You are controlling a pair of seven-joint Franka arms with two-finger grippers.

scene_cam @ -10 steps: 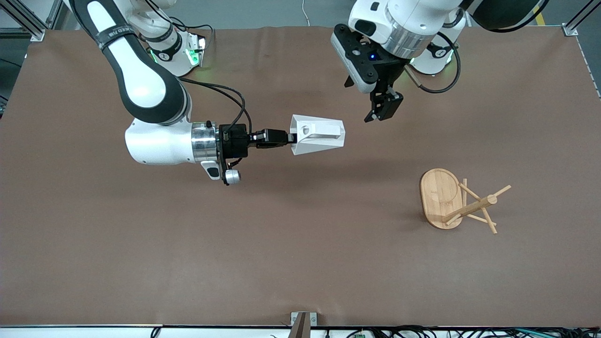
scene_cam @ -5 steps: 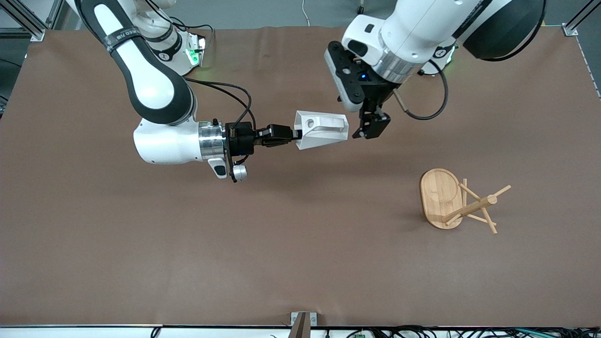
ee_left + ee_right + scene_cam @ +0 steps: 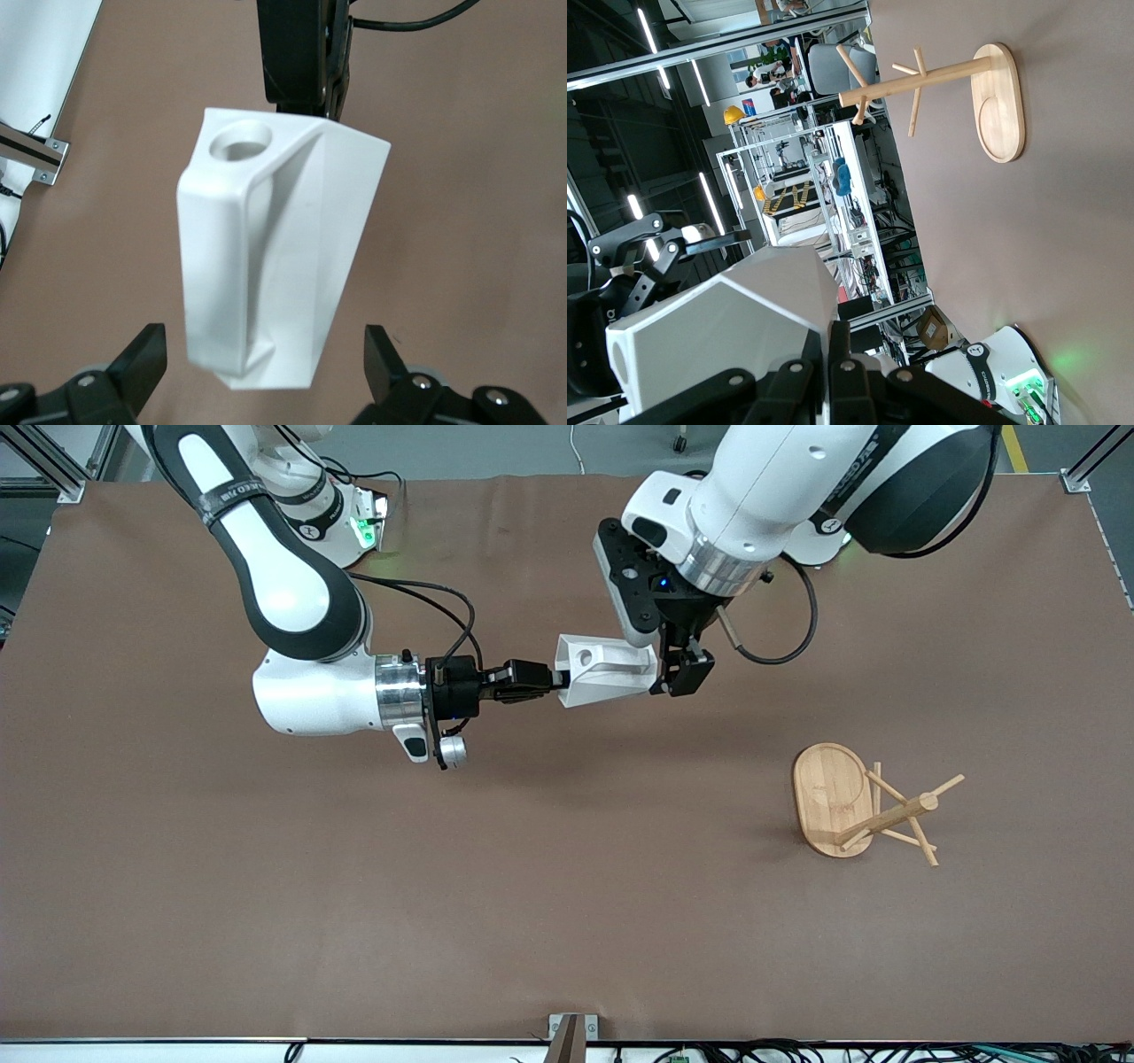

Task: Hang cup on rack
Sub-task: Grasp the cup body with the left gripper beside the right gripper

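The white faceted cup [image 3: 607,671] hangs level in the air over the middle of the table, its handle with the round hole facing up. My right gripper [image 3: 547,682] is shut on the cup's rim [image 3: 726,336]. My left gripper [image 3: 678,673] is open at the cup's narrow bottom end. In the left wrist view its fingers [image 3: 142,354] flank the cup [image 3: 275,257] on both sides without touching it. The bamboo rack [image 3: 873,810] stands upright on its oval base toward the left arm's end of the table, and it also shows in the right wrist view [image 3: 948,84].
The brown table mat [image 3: 354,886] lies under both arms. The right arm's black cable [image 3: 443,602] loops above its wrist. A metal bracket [image 3: 571,1032] sits at the table edge nearest the front camera.
My left gripper has moved toward the right arm's end, from beside the cup to around its bottom end. The right arm shifted the cup slightly toward the left arm, then held still.
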